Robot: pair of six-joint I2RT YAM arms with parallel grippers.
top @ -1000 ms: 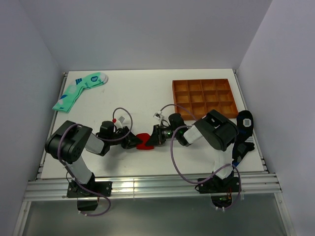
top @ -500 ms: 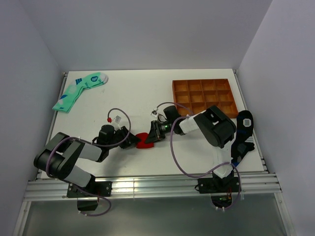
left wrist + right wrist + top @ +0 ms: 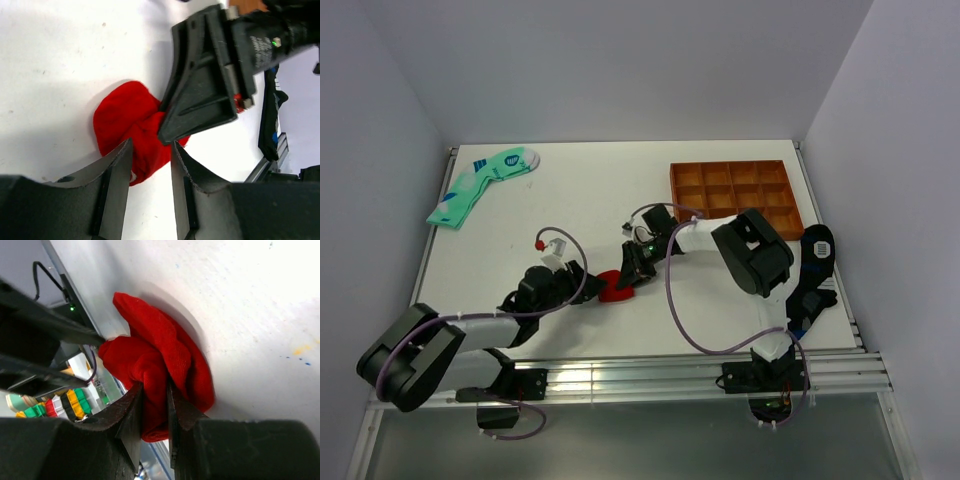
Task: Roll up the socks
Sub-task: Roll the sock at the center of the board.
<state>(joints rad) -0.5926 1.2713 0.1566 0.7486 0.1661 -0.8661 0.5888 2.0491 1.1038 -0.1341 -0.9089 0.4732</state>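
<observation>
The top camera looks down from above the near edge over the whole flat white table [image 3: 590, 190]. Both wrist cameras, very close, face each other across the bunched bright red fabric socks [image 3: 125, 120].

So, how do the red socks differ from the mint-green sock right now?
The red socks are bunched into a lump; the mint-green sock lies flat. The right gripper pinches the red socks; nothing touches the mint-green sock. Both rest on the white table.
</observation>
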